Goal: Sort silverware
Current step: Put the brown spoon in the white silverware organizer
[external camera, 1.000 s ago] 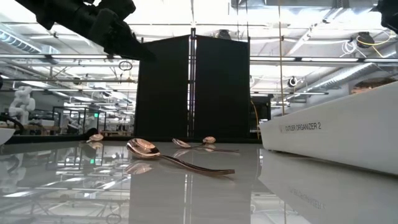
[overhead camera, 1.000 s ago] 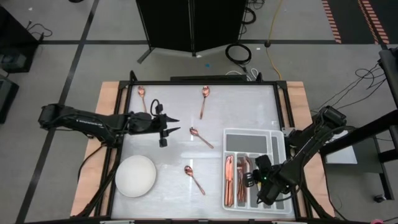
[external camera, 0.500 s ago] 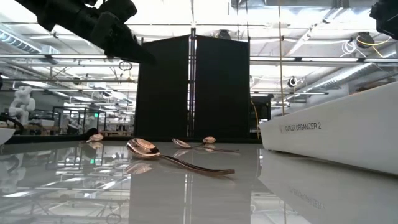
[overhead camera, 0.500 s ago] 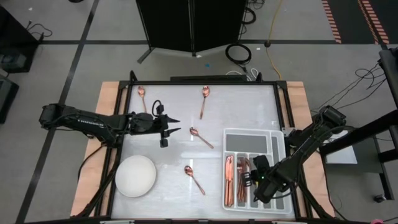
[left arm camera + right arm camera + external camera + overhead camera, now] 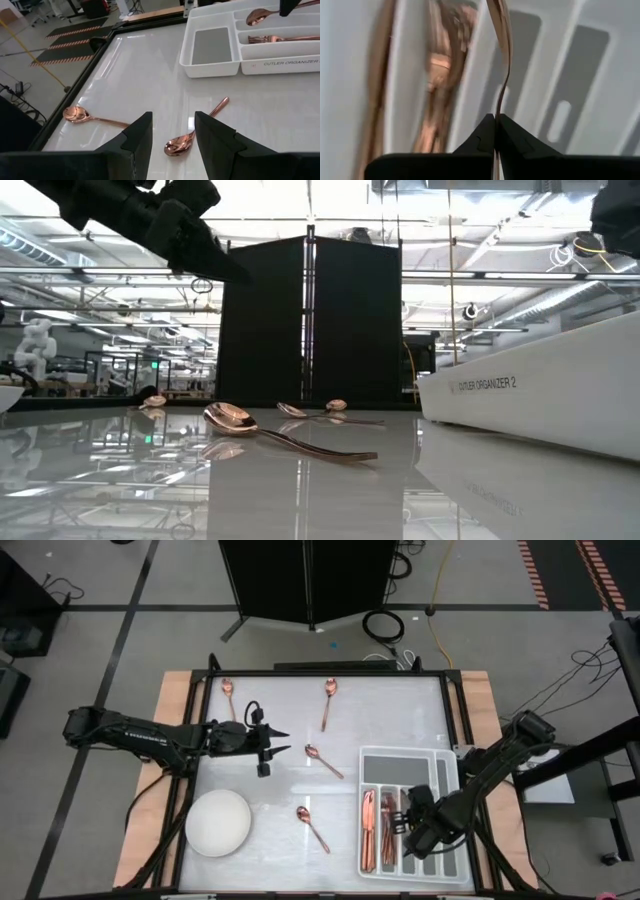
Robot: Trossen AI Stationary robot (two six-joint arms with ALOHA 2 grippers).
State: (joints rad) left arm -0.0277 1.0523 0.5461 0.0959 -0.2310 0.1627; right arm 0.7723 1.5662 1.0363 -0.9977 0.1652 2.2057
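The grey divided tray sits at the table's right near corner, with copper forks and knives lying in its left compartments. My right gripper hovers over the tray, shut on a copper spoon. The spoon's bowl also shows in the left wrist view. Several more copper spoons lie flat on the white table. My left gripper is open, raised above the table's middle left. Its fingers frame the middle spoon lying farther off. My right gripper pinches the spoon's handle between its two fingertips, coming from above and pointing down into the tray. The spoon reaches out past the fingertips over a divider wall, bowl end farthest. Whether the bowl touches the tray, I cannot tell.
A white round bowl stands near the table's left near corner. Raised black rails and wooden strips border the table. In the low view the tray's white wall stands at right and spoons lie mid-table.
My right gripper, still shut on the spoon, has crept a little toward the table's left and far side over the tray. The left arm has kept still and the loose spoons have not moved.
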